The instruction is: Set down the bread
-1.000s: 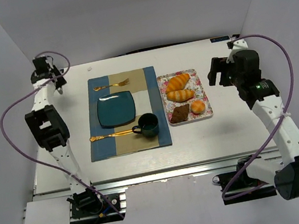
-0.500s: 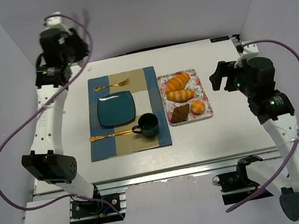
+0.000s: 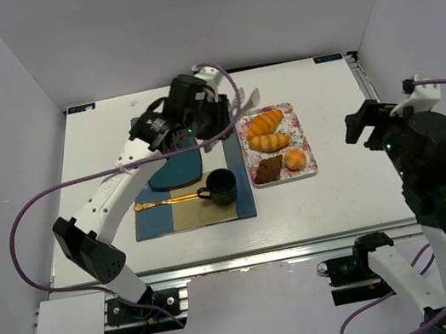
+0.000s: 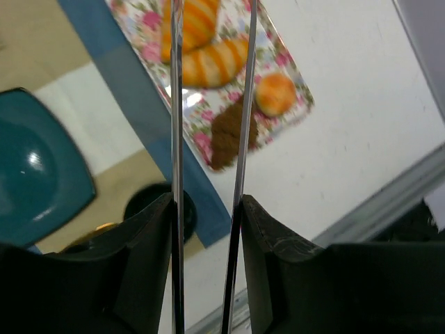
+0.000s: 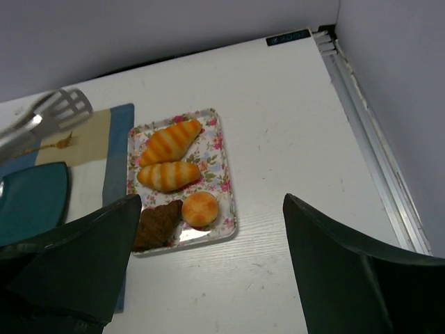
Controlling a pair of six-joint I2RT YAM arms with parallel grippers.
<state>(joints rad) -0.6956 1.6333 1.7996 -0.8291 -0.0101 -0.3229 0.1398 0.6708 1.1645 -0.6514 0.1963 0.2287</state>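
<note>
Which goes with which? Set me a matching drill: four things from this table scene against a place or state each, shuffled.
Things:
1 round bun
2 cup
3 tongs
4 right fingers

Place or state:
A open, holding nothing
B on the placemat
C on the floral tray
D clamped in the left fingers

Pairs: 1-C, 2-B, 3-D, 4-A

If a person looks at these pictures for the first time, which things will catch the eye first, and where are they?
The floral tray, right of the striped placemat, draws the eye, with two striped croissants, a round bun and a brown pastry on it. Next is the left gripper, stretched over the placemat toward the tray and shut on metal tongs.
</note>
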